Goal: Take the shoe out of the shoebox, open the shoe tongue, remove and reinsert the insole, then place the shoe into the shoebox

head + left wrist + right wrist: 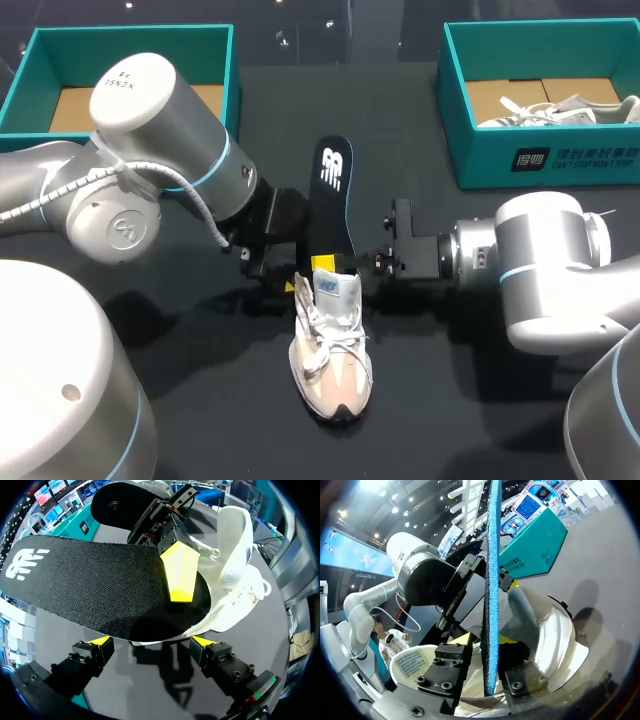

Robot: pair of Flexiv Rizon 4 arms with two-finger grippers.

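the insole (333, 195) carries a white logo near its upper end, and the shoe (335, 370) has a small blue mark on its tongue (neither is read off here). from the right wrist a white label with fine print shows on the inside of the tongue, too small to read. the teal shoebox (540, 165) at the far right of the worktop (180, 400) has white print on its near wall and another pale shoe (560, 108) inside it. a second teal shoebox (130, 40) at the far left shows its brown cardboard floor.

the right claw (330, 263) is slightly open around the insole (492, 580). from its own wrist the blue edge of the insole stands straight up between the two fingers of the right claw (487, 640), one on each side. from the left wrist, one yellow finger (179, 575) lies flat on the black top face of the insole (100, 590).

the left claw (152, 641) stands wide, holding nothing. its two yellow tips sit just under the near edge of the insole, and whether they touch it cannot be told. in the head view this left claw (297, 283) is just beside the shoe's heel.

the shoe stands upright in the middle of the worktop, toe toward the robot, laces loose and tongue pulled up. the insole rises tilted from the shoe's opening, its plain end at the collar and its logo end high and away from the shoe (235, 535). both claws meet at the collar of the shoe (555, 645).
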